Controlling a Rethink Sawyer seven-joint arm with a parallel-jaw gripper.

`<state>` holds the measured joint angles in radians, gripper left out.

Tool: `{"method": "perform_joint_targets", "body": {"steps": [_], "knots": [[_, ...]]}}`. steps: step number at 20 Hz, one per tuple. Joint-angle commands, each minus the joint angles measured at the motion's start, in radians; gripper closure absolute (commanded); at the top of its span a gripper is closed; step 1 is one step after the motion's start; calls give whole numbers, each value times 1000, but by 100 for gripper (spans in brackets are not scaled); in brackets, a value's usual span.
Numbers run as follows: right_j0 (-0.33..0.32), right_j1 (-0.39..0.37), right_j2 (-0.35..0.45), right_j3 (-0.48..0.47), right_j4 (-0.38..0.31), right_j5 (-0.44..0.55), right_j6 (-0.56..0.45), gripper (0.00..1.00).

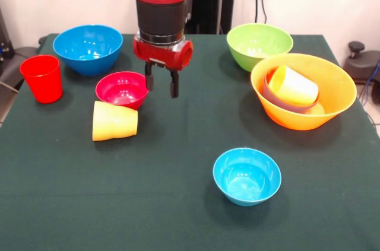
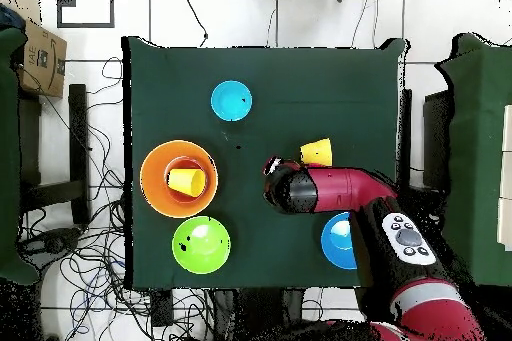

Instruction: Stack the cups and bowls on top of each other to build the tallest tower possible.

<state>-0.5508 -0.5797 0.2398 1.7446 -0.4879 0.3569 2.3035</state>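
My gripper (image 1: 161,86) is open and empty, hanging just right of a small crimson bowl (image 1: 122,89). A yellow cup (image 1: 114,120) lies on its side in front of that bowl. A red cup (image 1: 41,78) stands upright at the left, next to a medium blue bowl (image 1: 88,48). At the right, the large yellow-orange bowl (image 1: 332,94) holds a small reddish bowl (image 1: 279,101) with a tilted yellow cup (image 1: 293,85) in it. A lime green bowl (image 1: 259,45) stands behind it. A small light-blue bowl (image 1: 247,175) sits alone at the front.
In the overhead view the arm (image 2: 335,189) covers the gripper, most of the crimson bowl and part of the blue bowl (image 2: 334,242). The dark green table (image 1: 178,203) has bare cloth in the middle and front left. Cables lie on the floor around it.
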Motion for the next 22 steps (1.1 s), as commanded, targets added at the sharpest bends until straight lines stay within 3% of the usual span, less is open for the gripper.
{"method": "perform_joint_targets", "body": {"steps": [1, 10, 16, 22], "knots": [[-1, 46, 59, -78, -74, -29, -90, 0], [-40, -89, 107, 12, -20, 65, -123, 0], [-42, -140, 128, 43, 6, 107, -114, 0], [-47, -92, 124, 0, -19, 92, -117, 0]]}}
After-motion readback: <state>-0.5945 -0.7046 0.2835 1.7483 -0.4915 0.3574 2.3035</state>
